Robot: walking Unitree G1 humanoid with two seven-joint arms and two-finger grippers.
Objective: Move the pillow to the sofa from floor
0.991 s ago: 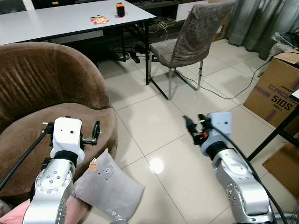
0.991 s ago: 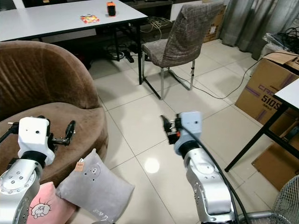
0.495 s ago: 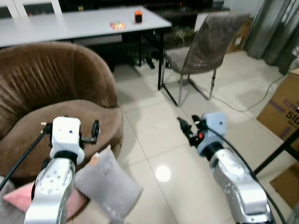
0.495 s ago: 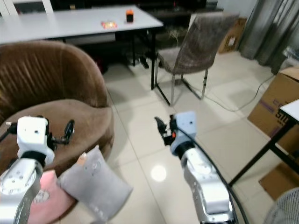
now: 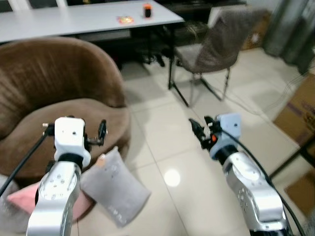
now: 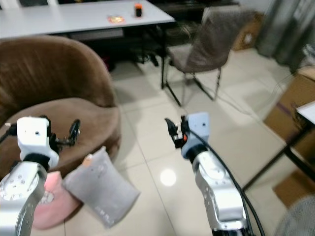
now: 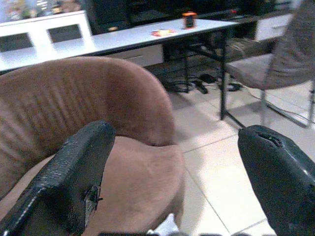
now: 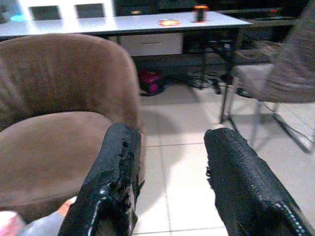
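A grey pillow (image 5: pixel 115 189) lies on the tiled floor, leaning against the front of the brown round sofa (image 5: pixel 59 93). It overlaps a pink pillow (image 5: pixel 22 196) beside it. My left gripper (image 7: pixel 176 133) is open and empty, held above the grey pillow and facing the sofa seat. To the right, my right gripper (image 5: pixel 199 132) hangs over bare tiles, open with nothing between its fingers. A corner of the pillows (image 8: pixel 29 227) shows in the right wrist view.
Behind the sofa stands a white table (image 5: pixel 88 17) with an orange object (image 5: pixel 147 9) on it. A grey fabric chair (image 5: pixel 216 46) stands at the table's right end. A cardboard box (image 5: pixel 300 105) sits at the far right. Open tiled floor (image 5: pixel 162 147) lies between sofa and box.
The whole picture has shifted and blurred, so the camera moved; more of the sofa and pink pillow shows. My left gripper has moved a little; my right gripper and the grey pillow roughly keep their places.
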